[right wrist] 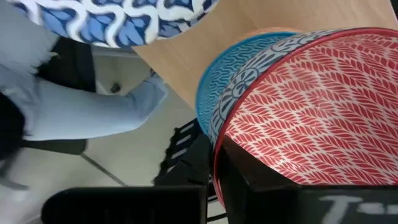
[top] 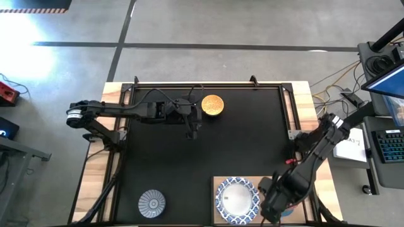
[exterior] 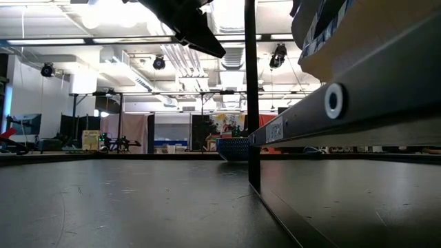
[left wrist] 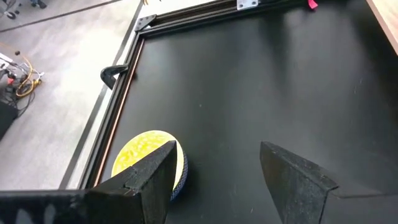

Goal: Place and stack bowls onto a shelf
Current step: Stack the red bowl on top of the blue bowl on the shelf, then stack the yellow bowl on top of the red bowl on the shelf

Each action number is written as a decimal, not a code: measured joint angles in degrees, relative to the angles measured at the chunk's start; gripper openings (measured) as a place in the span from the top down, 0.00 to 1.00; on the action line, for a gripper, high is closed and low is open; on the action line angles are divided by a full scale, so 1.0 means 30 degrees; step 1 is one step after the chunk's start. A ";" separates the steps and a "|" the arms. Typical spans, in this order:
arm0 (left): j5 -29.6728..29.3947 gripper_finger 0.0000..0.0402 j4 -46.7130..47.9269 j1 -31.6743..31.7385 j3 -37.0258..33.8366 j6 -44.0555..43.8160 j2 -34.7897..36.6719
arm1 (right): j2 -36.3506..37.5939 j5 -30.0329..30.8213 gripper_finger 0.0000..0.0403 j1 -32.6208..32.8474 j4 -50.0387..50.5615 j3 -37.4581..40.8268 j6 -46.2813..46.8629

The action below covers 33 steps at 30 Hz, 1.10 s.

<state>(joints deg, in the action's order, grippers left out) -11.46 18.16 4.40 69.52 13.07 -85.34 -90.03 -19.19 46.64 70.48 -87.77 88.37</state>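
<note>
Big black mat (top: 208,145) with metal frame across most of the table; light-wood shelf (top: 218,189) at the near right corner, partly under the right arm. On the shelf: large white bowl w/ blue patterned rim (top: 238,197), upright, nothing inside as far as visible; just beside it, at the right gripper (top: 278,211), a red-patterned bowl (right wrist: 311,106) tilted on edge against a blue-patterned one (right wrist: 217,87), per the right wrist view. Right fingers pinched tight on the red bowl's rim; whether that bowl rests on the board or hangs just over it: cannot tell. Grey-striped small bowl (top: 151,203) alone on the mat, near left, well apart from both arms. Yellow bowl (top: 212,105) at the far edge of the mat, upright, empty, right against the frame rail. Left gripper (top: 192,123) just beside it, fingers spread wide, holding nothing; in the left wrist view the yellow bowl (left wrist: 149,158) sits off to one side, behind one finger (left wrist: 155,180), not between the two. Key relation for the next move, prob.: left arm far nearer the yellow bowl than the right; bowl round, so no long axis to match, but fingers need a sideways shift to straddle the rim before closing; rail close by leaves little room. Other large bowls: not made out.
</note>
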 joint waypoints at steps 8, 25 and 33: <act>0.0000 0.47 -0.0067 0.0000 0.0000 -0.0199 0.0000 | -0.1294 0.0608 0.98 0.0843 -0.0073 0.0000 -0.0346; 0.0000 0.47 -0.0052 0.0000 0.0000 -0.0194 0.0000 | -0.1282 0.0008 0.82 0.1162 -0.0598 0.0000 0.0212; 0.0007 0.47 -0.0037 0.0000 0.0000 -0.0194 0.0000 | -0.0207 0.0578 0.80 0.1166 -0.0500 -0.0754 0.0502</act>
<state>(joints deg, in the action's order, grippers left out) -11.44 18.04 4.40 69.52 12.49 -85.34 -90.65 -17.46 50.14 68.98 -90.03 89.87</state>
